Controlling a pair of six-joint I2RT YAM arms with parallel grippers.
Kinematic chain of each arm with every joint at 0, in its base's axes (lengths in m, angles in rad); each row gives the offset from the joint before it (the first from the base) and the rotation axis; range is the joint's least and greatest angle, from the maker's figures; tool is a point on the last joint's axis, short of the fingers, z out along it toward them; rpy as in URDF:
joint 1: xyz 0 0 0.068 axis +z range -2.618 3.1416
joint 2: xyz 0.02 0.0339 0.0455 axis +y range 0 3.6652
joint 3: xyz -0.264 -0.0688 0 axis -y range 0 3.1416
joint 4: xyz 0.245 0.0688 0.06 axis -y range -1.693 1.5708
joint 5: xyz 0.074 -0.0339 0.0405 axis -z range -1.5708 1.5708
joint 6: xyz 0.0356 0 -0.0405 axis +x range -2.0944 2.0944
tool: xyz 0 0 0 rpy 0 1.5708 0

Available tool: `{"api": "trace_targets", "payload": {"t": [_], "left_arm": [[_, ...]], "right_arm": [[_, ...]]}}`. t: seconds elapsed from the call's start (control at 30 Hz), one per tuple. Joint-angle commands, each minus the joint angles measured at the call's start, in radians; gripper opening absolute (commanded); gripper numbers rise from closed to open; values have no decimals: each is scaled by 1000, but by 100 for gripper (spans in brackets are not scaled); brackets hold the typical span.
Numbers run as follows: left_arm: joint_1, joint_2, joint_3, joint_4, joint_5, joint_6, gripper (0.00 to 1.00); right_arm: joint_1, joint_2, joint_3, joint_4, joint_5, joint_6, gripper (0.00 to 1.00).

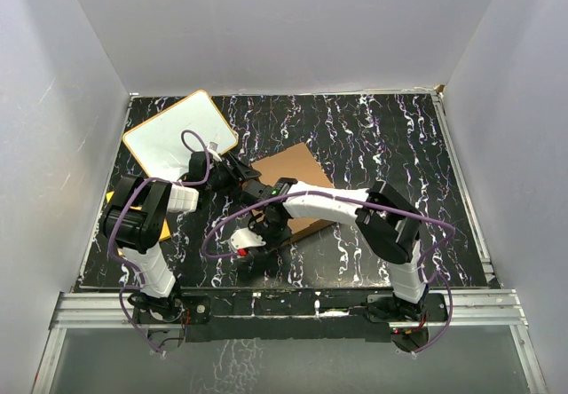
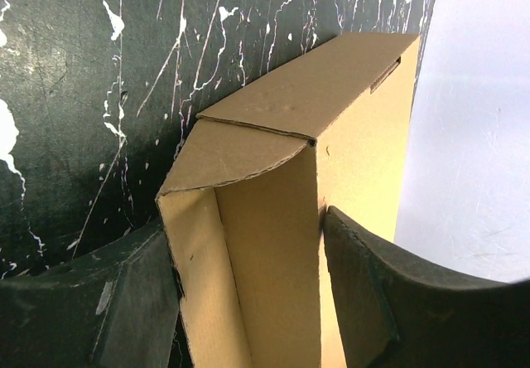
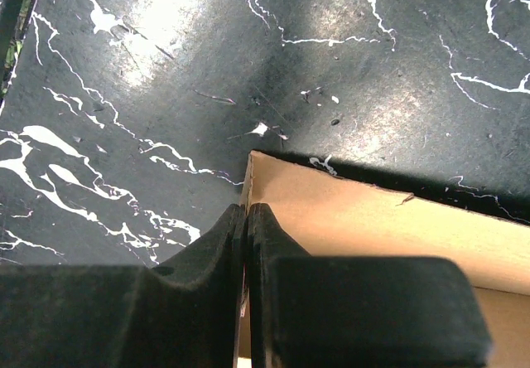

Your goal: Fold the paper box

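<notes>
The paper box point(image 1: 297, 170) lies partly formed in the middle of the desk point(image 1: 390, 137). The left tool point(image 2: 246, 223) is clamped across its folded end, and the right tool point(image 3: 246, 212) is pinched together on a thin side wall. An uneven pull could crease that wall or spring the tucked flap open.

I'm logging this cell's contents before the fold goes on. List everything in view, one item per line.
paper box: one, brown cardboard, table centre, partly folded
white board: one, white with orange rim, far left of table
flat sheet: one, orange-yellow, near left, mostly under the left arm
table: one, black with white marbling, under everything
walls: three, white, left, far, right
cables: two, purple, one along each arm
left gripper: one, black, closed across a raised end of the box
right gripper: one, black, shut, tips at a box corner
</notes>
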Motion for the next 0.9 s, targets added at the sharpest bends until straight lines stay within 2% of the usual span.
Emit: {"api": "trace_targets", "payload": {"t": [0.0, 0.87], "left_arm": [[-13, 74, -53, -244, -55, 79, 59], [-13, 85, -44, -245, -51, 80, 59]], "right_arm": [[-6, 31, 20, 53, 30, -18, 8], [16, -142, -173, 209, 85, 103, 8]]}}
